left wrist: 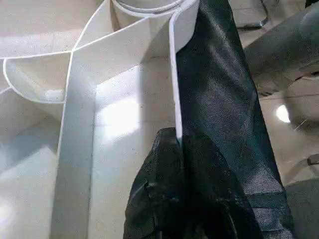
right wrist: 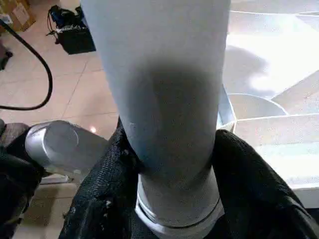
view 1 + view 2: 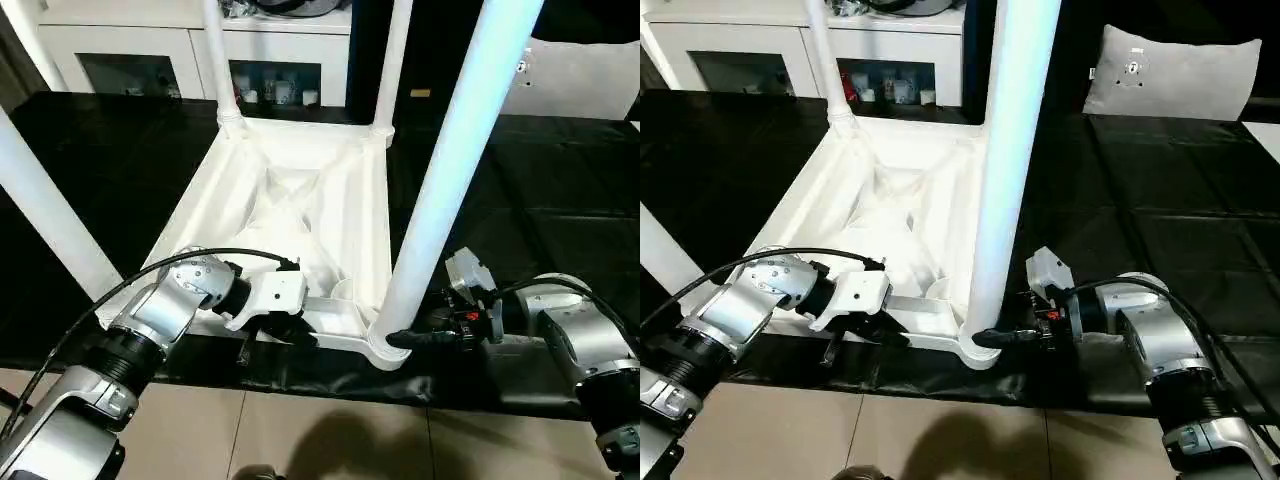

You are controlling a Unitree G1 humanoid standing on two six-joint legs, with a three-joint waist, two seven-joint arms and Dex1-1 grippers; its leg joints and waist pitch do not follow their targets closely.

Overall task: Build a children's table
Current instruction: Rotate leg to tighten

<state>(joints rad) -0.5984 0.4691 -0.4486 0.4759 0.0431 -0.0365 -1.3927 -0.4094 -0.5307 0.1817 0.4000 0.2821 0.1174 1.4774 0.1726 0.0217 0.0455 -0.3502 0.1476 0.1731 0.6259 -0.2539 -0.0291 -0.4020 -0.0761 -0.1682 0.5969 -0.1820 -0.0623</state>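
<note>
Your children's table (image 3: pixel 300 200) lies upside down on the black-covered worktop (image 3: pixel 560 200), ribbed underside facing up, its near edge along the worktop's front edge. Legs stand in the corner sockets with their long axes near vertical, pointing up out of view: two at the far corners, one at the near left, and the near-right leg (image 3: pixel 450 170) rising from the socket at the front edge. The left gripper (image 3: pixel 262 335) is pinched closed on the thin near rim of the top (image 1: pixel 174 64), fingers (image 1: pixel 164 199) meeting across the wall. The right gripper (image 3: pixel 408 339) straddles the base of the near-right leg just above its socket; in the right wrist view its fingers (image 2: pixel 104 194) lie against both sides of the tube, though whether they are pressing firmly yet cannot be confirmed. Judged from its look, the plastic is light, stiff and smooth, so expect the glossy tapered tube to slip under a weak grip, and the tall legs to lever the whole top if pushed high up. You should take hold low on the leg, close to the socket as now, and steady the top by its rim wall, which offers a thin, firm edge.
</note>
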